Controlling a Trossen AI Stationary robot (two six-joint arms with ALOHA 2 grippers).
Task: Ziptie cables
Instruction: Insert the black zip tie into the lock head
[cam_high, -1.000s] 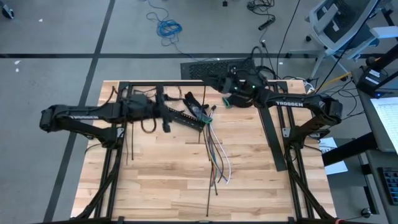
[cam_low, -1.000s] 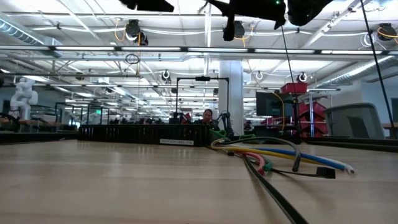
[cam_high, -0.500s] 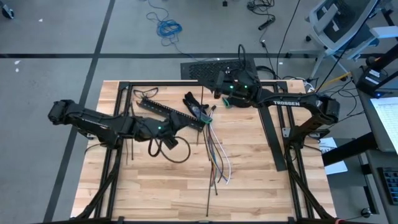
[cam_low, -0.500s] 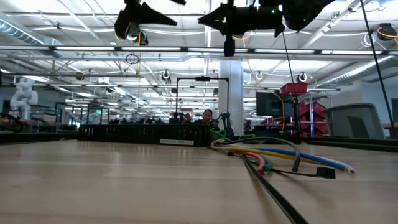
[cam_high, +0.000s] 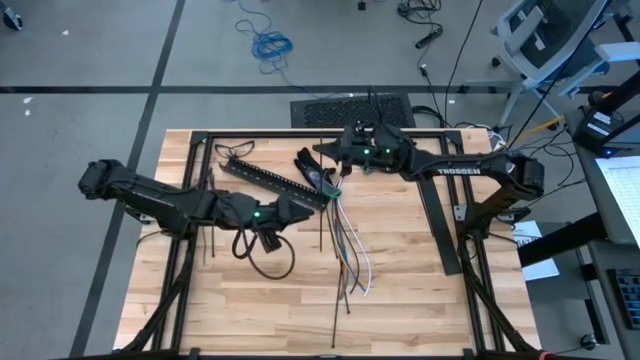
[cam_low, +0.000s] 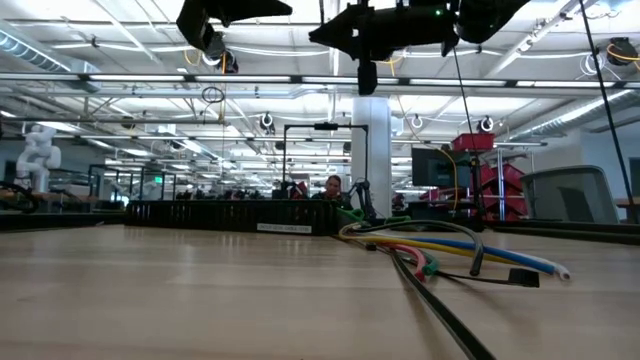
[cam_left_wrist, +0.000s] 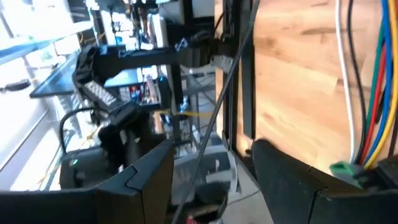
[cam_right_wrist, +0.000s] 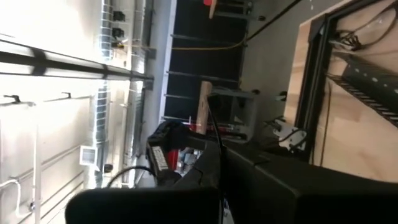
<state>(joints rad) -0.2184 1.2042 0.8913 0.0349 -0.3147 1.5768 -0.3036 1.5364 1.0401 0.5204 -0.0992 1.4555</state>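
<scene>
The left arm has swung off the far edge and off the black slotted rail (cam_high: 265, 178), which now lies uncovered. The left hand (cam_high: 305, 200) now hovers lower, well above the surface (cam_high: 250, 310), just left of the plug end of the cables (cam_high: 345, 245). Its fingers (cam_left_wrist: 292, 180) stand apart at a middling gap. A thin dark line crosses between them, and I cannot tell what it is or whether it is gripped.

The cables themselves have not shifted. They fan out mid-surface, with spare zipties (cam_high: 333, 300) lying among and beside them.

The right hand (cam_high: 330, 153) has slid leftward to hang above the cables' plug end. It is pinched tight on a thin dark strip, by the look a ziptie (cam_right_wrist: 216, 134).

Both hands now close on the same end of the bundle from either side, so the wrap looks about to be set up, not yet begun.

The only legible writing is "TROSSEN" (cam_high: 455, 170) on the right forearm.
</scene>
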